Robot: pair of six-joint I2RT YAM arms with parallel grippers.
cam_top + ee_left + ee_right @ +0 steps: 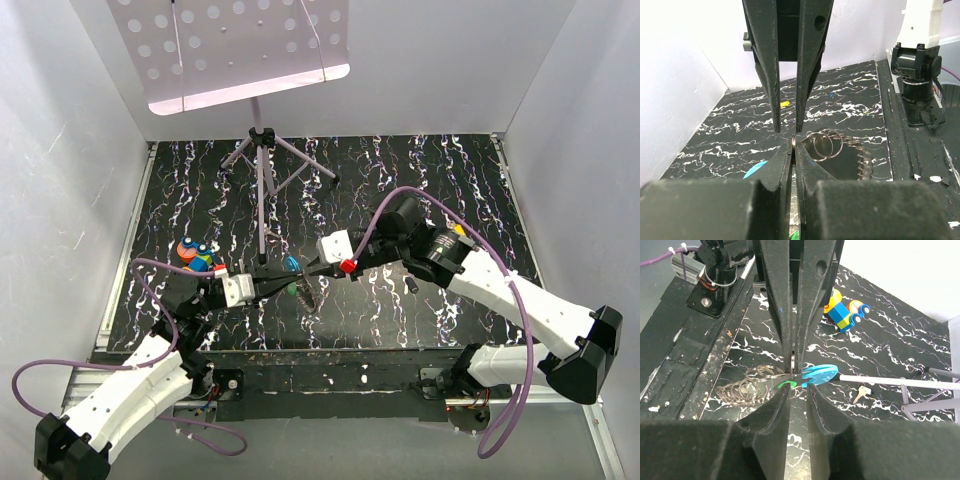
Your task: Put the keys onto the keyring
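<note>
The keyring is a bright blue tag (820, 374) joined to a chain of thin metal rings (747, 387), with a green piece (787, 385) beside it. It hangs between the two grippers over the marbled mat. My left gripper (794, 142) is shut on one thin ring, with more rings (826, 145) trailing to its right. My right gripper (796, 390) faces it tip to tip, jaws a narrow gap apart with nothing seen between them. In the top view they meet at mid-table: left gripper (291, 281), right gripper (302, 274). One small key (860, 394) lies on the mat.
A music stand's tripod (262, 140) stands at the back centre, and one white leg (900, 382) reaches close to the blue tag. A colourful toy (195, 255) sits at the left. White walls enclose the mat on three sides.
</note>
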